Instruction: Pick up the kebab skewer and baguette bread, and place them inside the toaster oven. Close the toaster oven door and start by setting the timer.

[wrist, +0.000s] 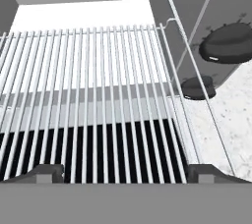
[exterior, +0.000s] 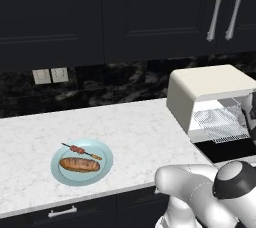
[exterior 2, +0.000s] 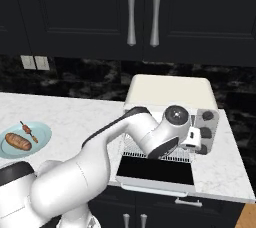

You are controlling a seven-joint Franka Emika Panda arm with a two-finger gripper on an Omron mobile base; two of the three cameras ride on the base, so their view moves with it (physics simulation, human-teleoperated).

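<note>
- The pincer (wrist: pixel 126 171) hangs over the pulled-out rack (wrist: pixel 93 100) of the oven (exterior: pixel 210 92), fingers (wrist: pixel 42 173) spread wide with nothing between them.
- The door (exterior 2: pixel 155 171) lies folded down, open.
- The skewer (exterior: pixel 81 151) and loaf (exterior: pixel 79 164) lie side by side on a pale blue plate (exterior: pixel 106 164), well left of the oven on the surface (exterior: pixel 125 127).

One skewer (exterior: pixel 81 151), one baguette (exterior: pixel 79 164), one plate (exterior: pixel 105 169), one toaster oven (exterior: pixel 210 84).

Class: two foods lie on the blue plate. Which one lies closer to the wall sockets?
The kebab skewer, the thin stick with reddish chunks. It lies on the plate's far side; the golden baguette bread lies on the near side.
</note>
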